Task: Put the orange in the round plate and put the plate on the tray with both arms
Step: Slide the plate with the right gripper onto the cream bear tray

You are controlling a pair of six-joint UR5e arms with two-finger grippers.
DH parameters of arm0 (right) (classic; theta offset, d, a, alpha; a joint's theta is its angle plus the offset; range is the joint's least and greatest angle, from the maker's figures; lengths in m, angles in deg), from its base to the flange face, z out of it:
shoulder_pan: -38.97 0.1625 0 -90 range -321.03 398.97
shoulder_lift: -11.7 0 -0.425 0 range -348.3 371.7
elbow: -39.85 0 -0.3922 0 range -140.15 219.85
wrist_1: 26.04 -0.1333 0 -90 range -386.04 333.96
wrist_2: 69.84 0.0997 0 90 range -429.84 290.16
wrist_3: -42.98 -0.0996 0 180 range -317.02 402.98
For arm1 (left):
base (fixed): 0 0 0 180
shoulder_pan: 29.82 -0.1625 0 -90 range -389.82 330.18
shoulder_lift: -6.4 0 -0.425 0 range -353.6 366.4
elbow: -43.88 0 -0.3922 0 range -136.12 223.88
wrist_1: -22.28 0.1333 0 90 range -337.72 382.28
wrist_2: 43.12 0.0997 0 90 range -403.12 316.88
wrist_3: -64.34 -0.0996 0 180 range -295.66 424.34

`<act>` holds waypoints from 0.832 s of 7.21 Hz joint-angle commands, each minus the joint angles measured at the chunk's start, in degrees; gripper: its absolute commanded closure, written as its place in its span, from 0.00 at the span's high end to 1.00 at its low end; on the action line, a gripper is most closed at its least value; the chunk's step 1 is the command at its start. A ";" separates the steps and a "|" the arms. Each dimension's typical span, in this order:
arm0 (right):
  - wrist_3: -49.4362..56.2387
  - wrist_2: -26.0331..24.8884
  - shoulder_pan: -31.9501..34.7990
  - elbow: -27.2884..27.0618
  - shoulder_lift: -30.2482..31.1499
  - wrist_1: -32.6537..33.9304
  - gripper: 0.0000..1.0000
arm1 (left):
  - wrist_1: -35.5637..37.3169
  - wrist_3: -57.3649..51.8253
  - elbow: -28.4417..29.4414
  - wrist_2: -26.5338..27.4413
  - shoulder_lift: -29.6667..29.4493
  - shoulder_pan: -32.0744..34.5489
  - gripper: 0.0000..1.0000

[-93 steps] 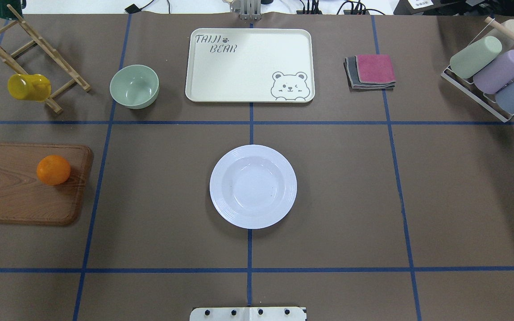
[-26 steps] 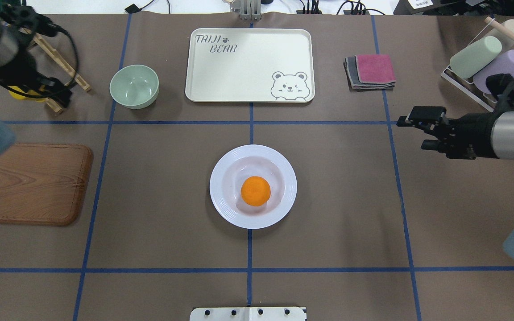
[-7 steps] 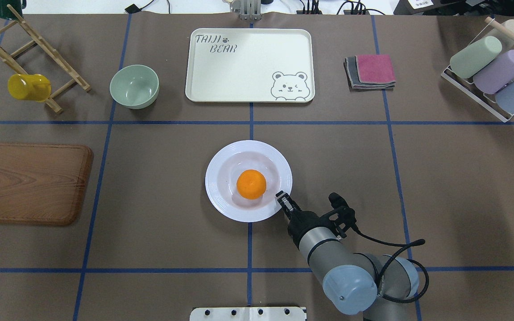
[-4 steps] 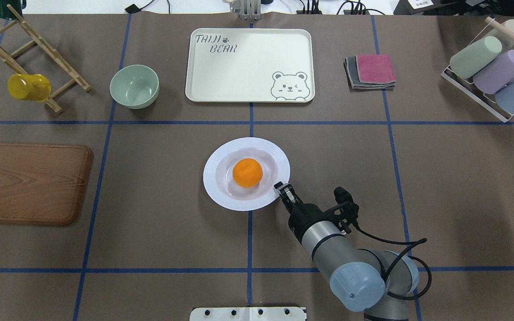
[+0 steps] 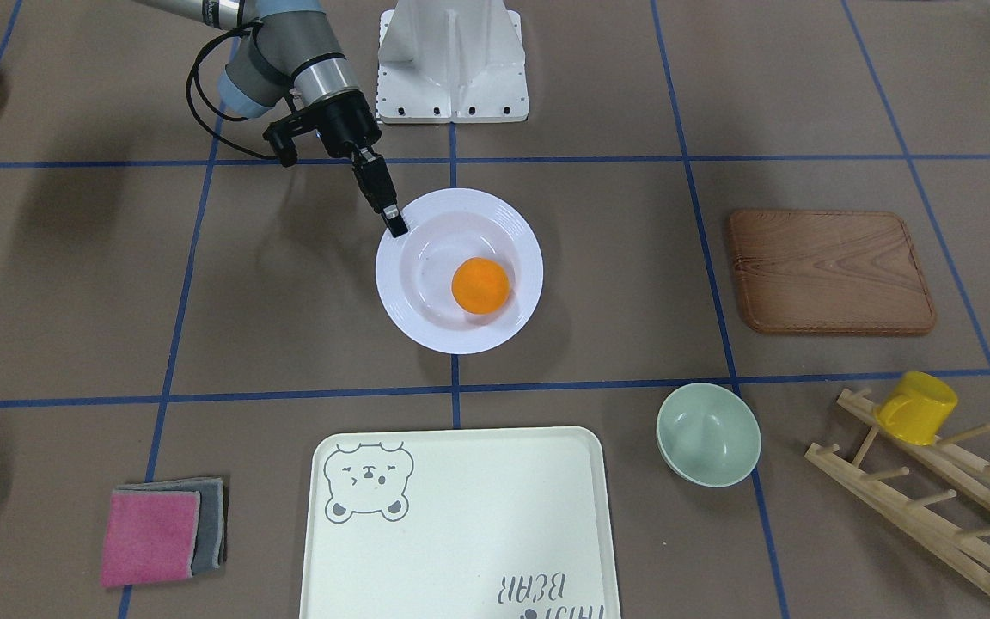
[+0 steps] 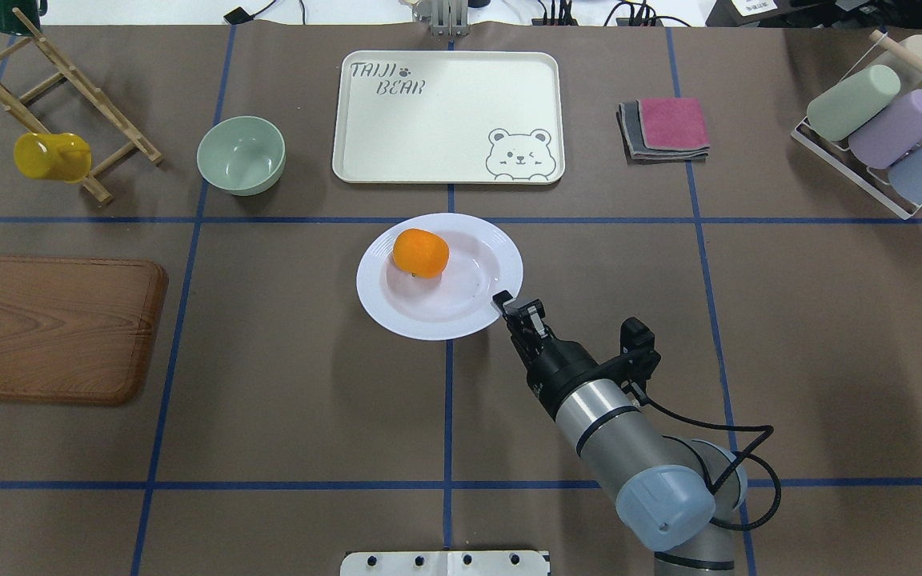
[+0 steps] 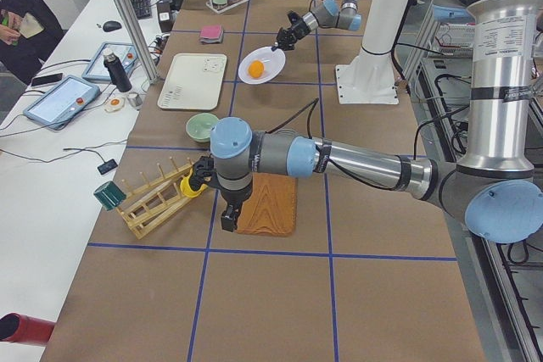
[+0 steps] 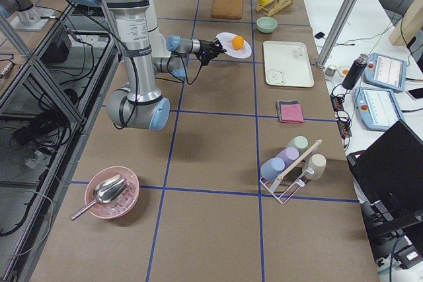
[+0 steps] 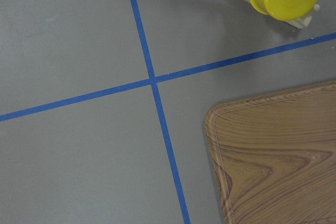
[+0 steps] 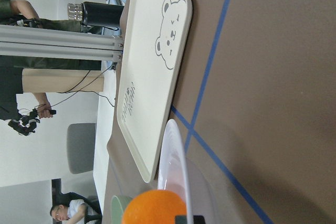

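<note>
The right gripper (image 6: 507,303) pinches with its fingers the near right rim of the glossy white round plate (image 6: 469,290). Beyond the fingers, to their left, the small bright-orange fruit (image 6: 421,253) rests inside this plate. Farther ahead lies the pale cream rectangular tray (image 6: 445,120), apart from the plate.

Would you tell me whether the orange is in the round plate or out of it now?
In it: the orange lies inside the round plate, off-centre in its well on the side nearer the tray.
</note>
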 commanded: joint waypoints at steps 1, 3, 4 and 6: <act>-0.35 -0.66 6.12 6.90 -6.67 -0.29 0.00 | 0.07 0.10 -1.12 -0.07 0.76 0.03 0.99; -3.41 2.39 12.45 18.94 -13.28 0.41 0.00 | -0.02 0.10 -1.03 0.02 1.89 -0.06 0.99; -4.65 5.38 16.05 22.73 -16.70 6.07 0.00 | -0.11 -0.08 -1.21 0.02 2.95 0.03 0.99; -9.13 8.92 20.04 30.54 -24.43 15.86 0.00 | -0.02 0.10 -1.73 0.02 2.96 0.03 0.99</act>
